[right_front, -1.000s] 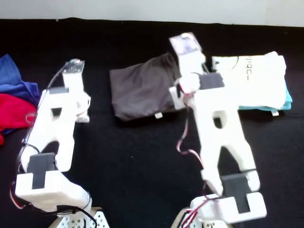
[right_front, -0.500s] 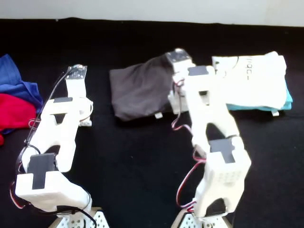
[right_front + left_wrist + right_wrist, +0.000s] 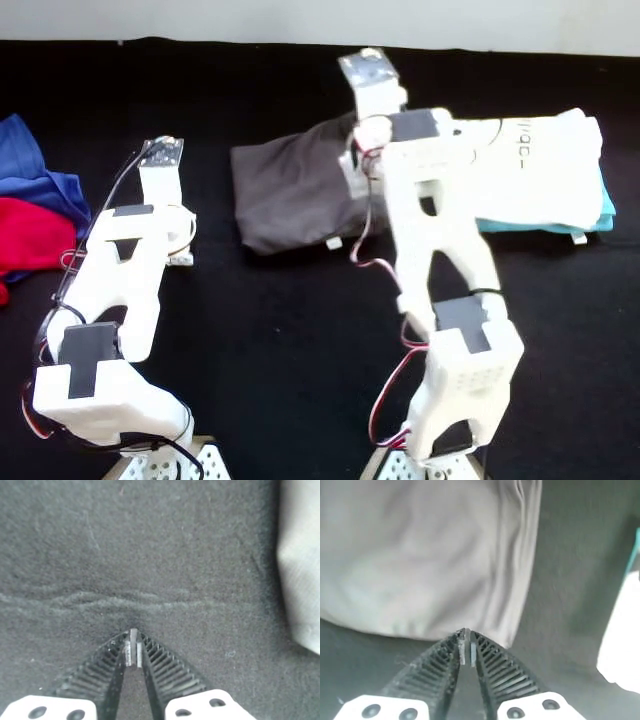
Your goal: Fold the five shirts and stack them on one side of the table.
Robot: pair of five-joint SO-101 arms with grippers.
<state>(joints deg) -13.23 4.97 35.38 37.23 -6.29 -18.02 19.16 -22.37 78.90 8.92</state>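
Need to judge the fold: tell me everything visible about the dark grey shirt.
The dark grey shirt lies folded into a rough rectangle on the black table, near its middle. The cloth looks soft and matte, slightly rumpled, with a small white tag at its near edge. It lies apart from the white shirt. The right gripper, shut, sits over its edge; contact is unclear.

The high camera sits above the near side, behind the robot, and looks down and forward across the black table. Each wrist camera looks along its own tool from close above the surface: the left tool points at bare table, the right tool at the edge of the grey shirt. That grey shirt and the white shirt beside it show in both the high and right wrist views.
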